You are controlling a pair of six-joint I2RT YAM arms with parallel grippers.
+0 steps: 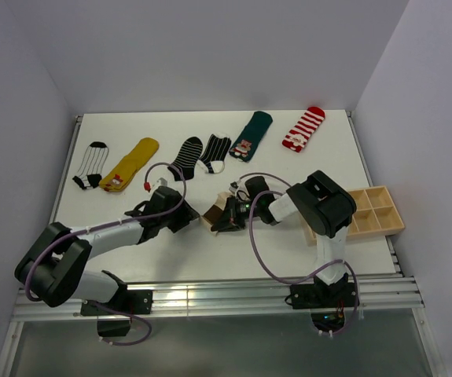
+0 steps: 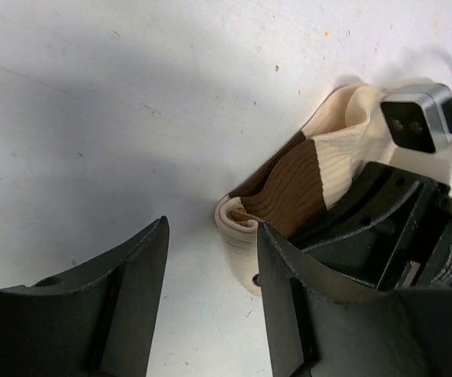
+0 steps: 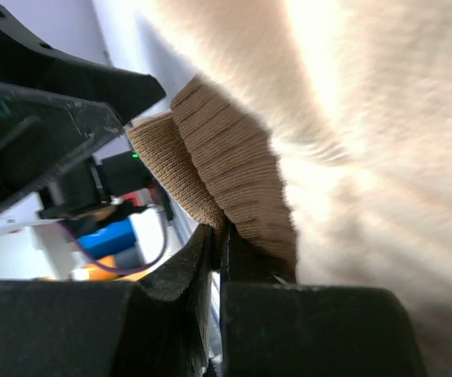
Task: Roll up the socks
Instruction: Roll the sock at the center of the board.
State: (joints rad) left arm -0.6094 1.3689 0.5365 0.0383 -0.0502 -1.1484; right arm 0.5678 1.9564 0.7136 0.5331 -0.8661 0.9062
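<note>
Seven small fabric socks lie on the white table point(image 1: 328, 157). One of them, a cream ribbed fabric sock with brown bands point(image 1: 213, 210), sits bunched directly between the two grippers, whose tips face each other across it.

The right gripper point(image 3: 216, 236) has its black jaws pressed together on a fold of the sock's brown ribbed band point(image 3: 233, 173). The cream fabric rises beyond the tips and fills most of the right wrist view.

The left gripper point(image 2: 211, 236) has its jaws spread with bare table and a bit of the sock showing in the gap between them. The curled cream end of the sock point(image 2: 237, 224) lies just beside one finger point(image 2: 288, 290), right at its tip. Whether the two touch cannot be told. The other finger point(image 2: 131, 290) stands apart from the fabric.

The remaining six socks lie flat in a row well beyond both sets of jaws:
- a black-and-white striped sock point(image 1: 90, 165)
- a mustard yellow sock point(image 1: 131, 162)
- a black sock with thin white lines point(image 1: 187, 155)
- a second black sock with white lines point(image 1: 215, 151)
- a dark green sock point(image 1: 251, 133)
- a red-and-white striped sock point(image 1: 303, 128)

A light wooden tray with square compartments point(image 1: 371, 208) sits behind the right gripper, on the far side of its arm from the jaws
</note>
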